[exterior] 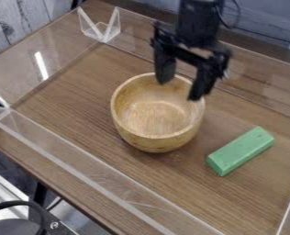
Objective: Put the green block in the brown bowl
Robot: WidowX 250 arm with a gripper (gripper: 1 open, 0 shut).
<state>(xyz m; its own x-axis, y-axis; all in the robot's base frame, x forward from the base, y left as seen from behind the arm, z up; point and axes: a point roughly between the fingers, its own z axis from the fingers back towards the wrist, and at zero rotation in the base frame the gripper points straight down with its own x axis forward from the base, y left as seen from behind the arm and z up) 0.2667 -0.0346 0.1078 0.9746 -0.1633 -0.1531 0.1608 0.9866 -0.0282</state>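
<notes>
Block not in bowl; the grasp is left to be made.
The green block (240, 151) is seen lying on the table (80, 138), just beside the bowl (158, 112), apart from it. Nothing is seen held by the gripper (182, 83), whose fingers are spread wide above the bowl's far rim, blurred. By this view, only the approach seems to be under way; grasp, lift, carry and release are all still to be done.

The block (240, 151) is bright green. The bowl (158, 112) is light tan. The tool (184, 75) is black, blurred here. The counter (80, 106) is warm brown, with streaks of wood grain. The cable (25, 188) at lower left is black.
</notes>
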